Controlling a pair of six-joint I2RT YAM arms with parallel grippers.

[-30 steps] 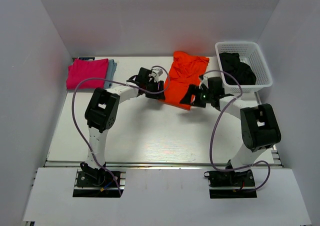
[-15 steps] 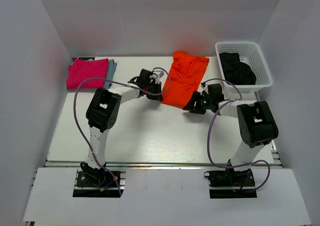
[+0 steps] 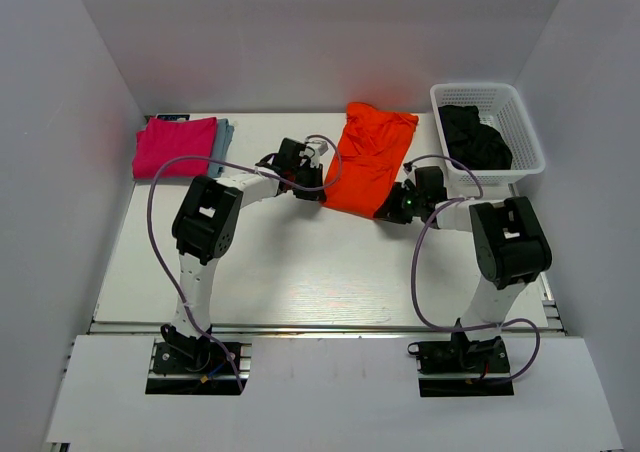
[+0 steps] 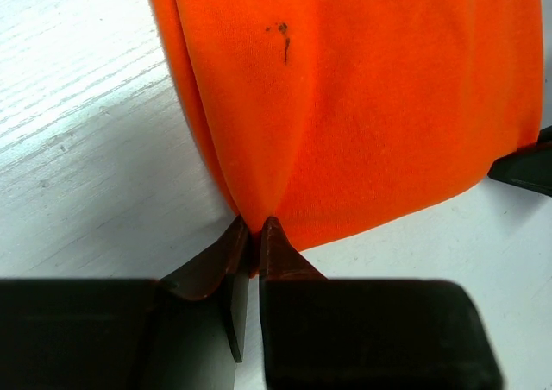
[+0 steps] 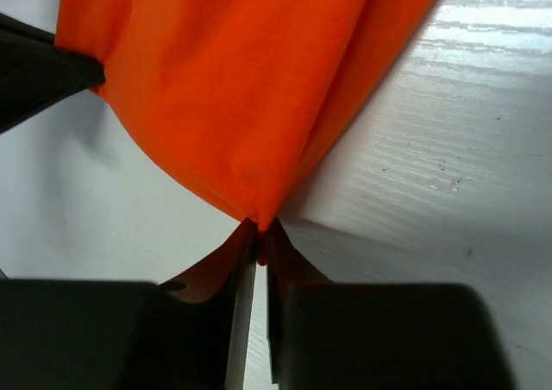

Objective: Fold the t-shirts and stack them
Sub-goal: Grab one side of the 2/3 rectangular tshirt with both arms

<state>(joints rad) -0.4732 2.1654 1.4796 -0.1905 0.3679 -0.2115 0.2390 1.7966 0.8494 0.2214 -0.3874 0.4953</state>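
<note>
Starting at the bottom of the overhead view, both arms reach up across the white table (image 3: 300, 272) toward mid-frame. The left gripper (image 4: 256, 228) has its jaws pressed together on the near left corner of the orange t-shirt (image 4: 371, 105). In its wrist view the cloth bunches to a point right where the tips meet. The right gripper (image 5: 261, 230) is doing the same at the near right corner, jaws closed on a pinch of orange fabric, with only a thin slit showing lower down between the fingers. So we'd call both corners grabbed.

The shirt itself lies just right of centre in the overhead frame. It runs from the grippers up toward the back wall and looks narrowed into a long strip.

Farther back, upper left, a folded pink t-shirt (image 3: 175, 148) sits on a blue-grey t-shirt (image 3: 226, 132) that peeks out at its right edge. Upper right, the black t-shirts (image 3: 475, 137) are heaped in the white basket (image 3: 528, 132).

Our read: we're at the fold step for the orange one, with the near corners gripped. The next move probably calls for lifting both corners together and carrying them evenly toward the far end, so the strip folds in half without twisting. If one arm leads, the fold goes crooked. After that it belongs on the pink pile.
</note>
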